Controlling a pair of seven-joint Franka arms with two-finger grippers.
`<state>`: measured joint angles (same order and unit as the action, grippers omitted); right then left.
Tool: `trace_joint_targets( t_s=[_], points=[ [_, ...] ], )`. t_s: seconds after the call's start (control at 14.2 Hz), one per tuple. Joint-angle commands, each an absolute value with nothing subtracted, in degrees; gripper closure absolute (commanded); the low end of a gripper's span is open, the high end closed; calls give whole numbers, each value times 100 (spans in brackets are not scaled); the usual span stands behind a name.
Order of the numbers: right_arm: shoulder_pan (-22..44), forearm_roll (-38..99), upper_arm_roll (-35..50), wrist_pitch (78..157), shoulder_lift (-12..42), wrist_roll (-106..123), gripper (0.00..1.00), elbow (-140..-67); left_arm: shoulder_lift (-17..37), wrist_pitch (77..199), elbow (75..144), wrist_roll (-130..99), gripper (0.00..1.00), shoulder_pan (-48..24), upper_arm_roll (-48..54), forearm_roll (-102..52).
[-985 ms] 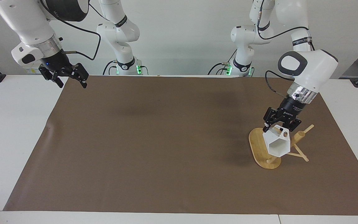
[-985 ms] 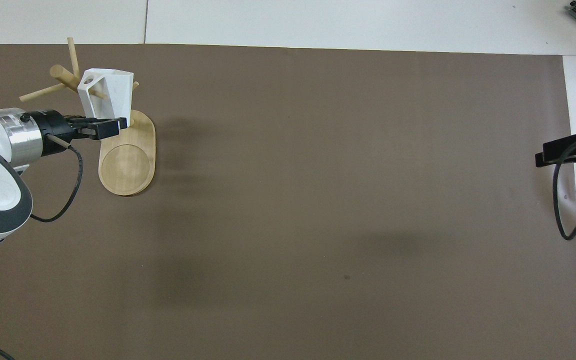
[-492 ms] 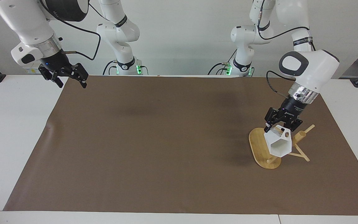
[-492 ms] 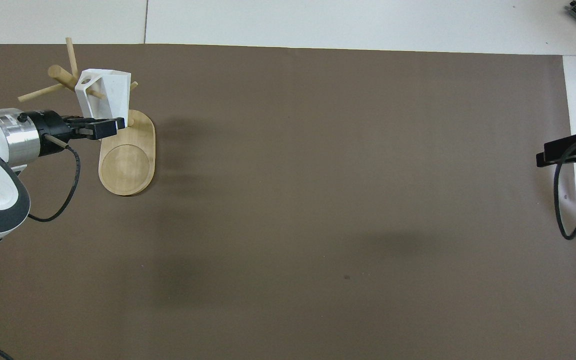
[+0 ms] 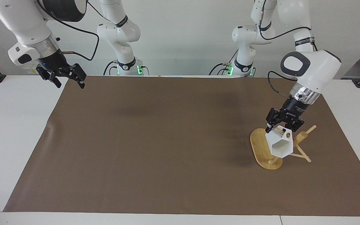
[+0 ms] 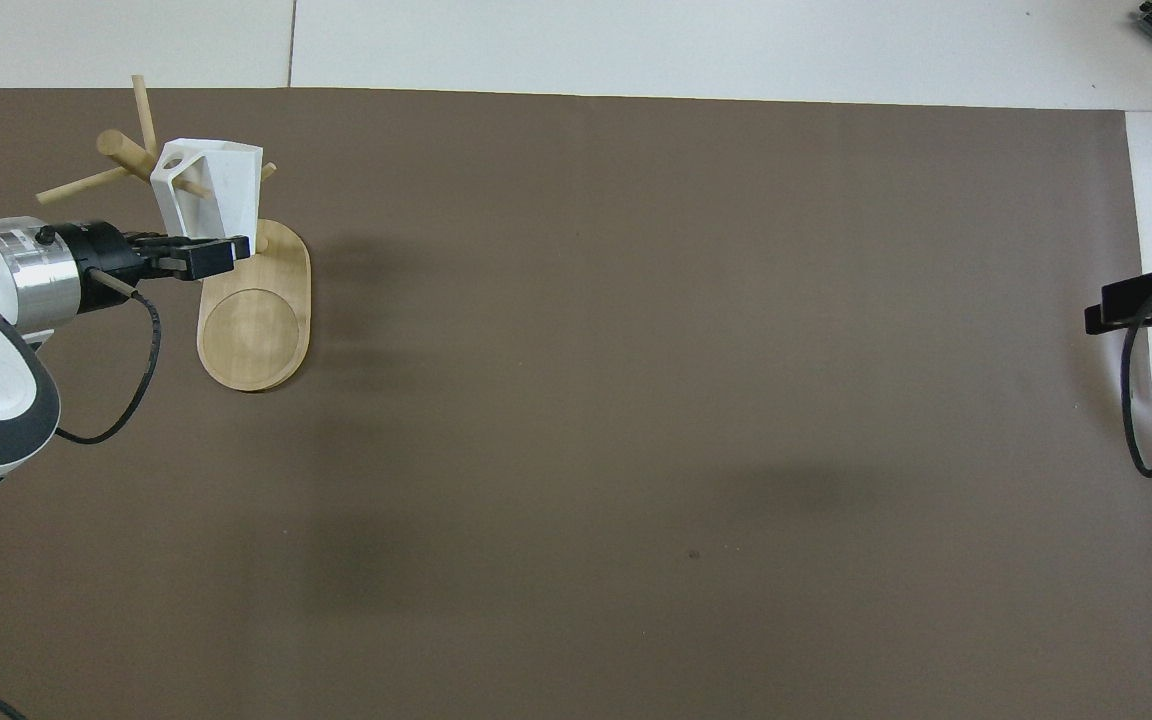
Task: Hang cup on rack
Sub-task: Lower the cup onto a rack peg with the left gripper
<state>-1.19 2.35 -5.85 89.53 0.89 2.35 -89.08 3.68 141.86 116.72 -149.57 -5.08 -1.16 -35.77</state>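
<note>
The left gripper is gripping the white cup near its base, tipping it against the pegs of the wooden rack near the brown mat's edge. The right gripper is hanging spread apart, waiting over the mat's corner.

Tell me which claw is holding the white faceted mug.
The left claw, shut on the white faceted mug over the bamboo rack; the right claw hangs empty.
</note>
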Motion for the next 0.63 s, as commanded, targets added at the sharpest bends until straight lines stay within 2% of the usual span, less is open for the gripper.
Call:
trace_joint_targets(
  t_s=[0.0,0.07,0.21,0.56],
  points=[
    [-132,70,-624,8982,9,352,0,-9018,343,14071,11663,-14994,32,-431,-97,-3376],
    [-132,70,-624,8982,9,352,0,-9018,343,14071,11654,-14994,29,-431,-97,-3366],
    [-132,70,-624,8982,9,352,0,-9018,343,14080,11654,-14994,0,-431,-97,-3349],
    [-132,70,-624,9245,9,343,0,-9035,351,13862,11523,-14985,0,-370,-97,-3156]
  ],
)
